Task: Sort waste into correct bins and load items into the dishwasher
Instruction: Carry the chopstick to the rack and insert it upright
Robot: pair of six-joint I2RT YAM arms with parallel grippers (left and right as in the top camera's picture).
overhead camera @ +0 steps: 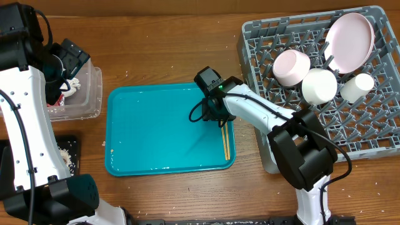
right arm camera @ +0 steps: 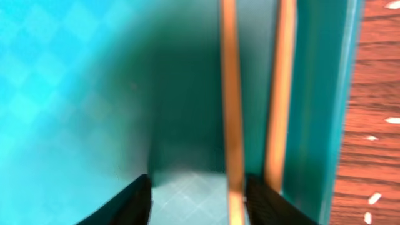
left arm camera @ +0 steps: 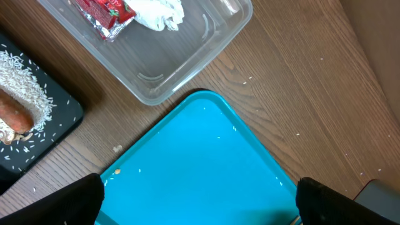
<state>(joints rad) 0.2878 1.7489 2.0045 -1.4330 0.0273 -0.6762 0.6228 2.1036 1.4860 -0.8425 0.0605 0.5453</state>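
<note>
Two light-wood chopsticks (overhead camera: 225,142) lie side by side along the right edge of the teal tray (overhead camera: 156,134). My right gripper (overhead camera: 215,114) is open and low over them. In the right wrist view one chopstick (right arm camera: 231,106) runs between its fingers (right arm camera: 197,203) and the other (right arm camera: 279,94) lies just outside the right finger. My left gripper (overhead camera: 67,59) hangs open and empty (left arm camera: 200,206) above the clear tub (left arm camera: 156,75), which holds the red wrapper (left arm camera: 103,12) and white napkin (left arm camera: 159,12). The black tray (left arm camera: 44,134) carries rice (left arm camera: 28,78) and the sausage (left arm camera: 15,112).
The grey dish rack (overhead camera: 375,125) at the right holds a large plate (overhead camera: 350,39), a bowl (overhead camera: 291,67), a second round dish (overhead camera: 320,86) and a small cup (overhead camera: 357,87). A few rice grains lie on the teal tray (left arm camera: 200,156) and the wooden table.
</note>
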